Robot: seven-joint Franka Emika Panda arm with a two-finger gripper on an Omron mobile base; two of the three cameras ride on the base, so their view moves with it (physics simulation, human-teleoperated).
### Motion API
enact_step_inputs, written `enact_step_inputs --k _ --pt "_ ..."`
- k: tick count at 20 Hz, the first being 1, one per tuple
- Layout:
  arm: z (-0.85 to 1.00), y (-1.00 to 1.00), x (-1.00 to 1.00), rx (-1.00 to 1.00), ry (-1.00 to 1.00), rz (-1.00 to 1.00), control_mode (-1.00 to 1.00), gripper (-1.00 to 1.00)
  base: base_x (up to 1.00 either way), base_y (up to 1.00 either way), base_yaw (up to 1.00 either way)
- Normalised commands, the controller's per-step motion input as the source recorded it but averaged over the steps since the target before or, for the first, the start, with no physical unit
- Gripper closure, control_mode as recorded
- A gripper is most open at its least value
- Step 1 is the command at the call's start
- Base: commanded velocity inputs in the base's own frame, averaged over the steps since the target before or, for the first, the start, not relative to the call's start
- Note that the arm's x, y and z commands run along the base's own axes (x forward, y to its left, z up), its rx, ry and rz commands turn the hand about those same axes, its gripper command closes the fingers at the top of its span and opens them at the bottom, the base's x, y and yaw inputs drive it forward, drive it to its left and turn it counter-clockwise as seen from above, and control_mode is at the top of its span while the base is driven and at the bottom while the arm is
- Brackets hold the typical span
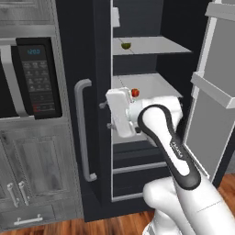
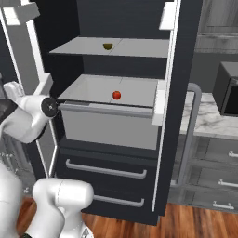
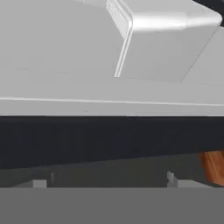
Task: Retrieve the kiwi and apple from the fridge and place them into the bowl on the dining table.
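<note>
End effector (image 3: pixel 105 181) first: spread to full width, gripping nothing, nosed up close against a pale grey surface of the fridge (image 1: pixel 92 55). Well apart from both fruits.

Apple (image 2: pixel 116 95): small, glossy, red, ball-round, alone in the middle shelf (image 2: pixel 88 88), nearer its front edge. Kiwi (image 2: pixel 108 46): olive-green, similar size, mid-shelf one level up.

Trouble ahead, probably. Could clip the shelf's front lip or the open door (image 1: pixel 211 119) if raised without backing off, being this close in. Could nudge a round fruit off-centre and send it rolling toward the shelf's back edge. Could also pinch high and squirt the apple out.
</note>
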Motion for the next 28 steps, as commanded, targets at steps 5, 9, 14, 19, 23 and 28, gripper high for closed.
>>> enact_step_inputs --k 5,9,14,19,23,28 --pt "0.04 0.64 -0.61 0.0 -0.11 0.04 -1.0 -1.0 0.0 0.0 0.0" --pt "0.29 0.21 -0.5 0.0 -0.16 0.0 -1.0 -1.0 0.0 0.0 0.0" --pt "0.49 -0.01 -0.47 0.0 -0.08 0.0 -1.0 -1.0 0.0 0.0 0.0" --pt "0.61 -0.55 -0.55 -0.07 -0.03 -0.05 -1.0 -1.0 0.0 0.0 0.0" --pt "0.61 -0.71 -0.17 -0.19 0.01 -0.02 -1.0 -1.0 0.0 0.0 0.0" --pt "0.27 -0.89 -0.02 -0.32 0.06 0.0 -1.0 -1.0 0.0 0.0 0.0"
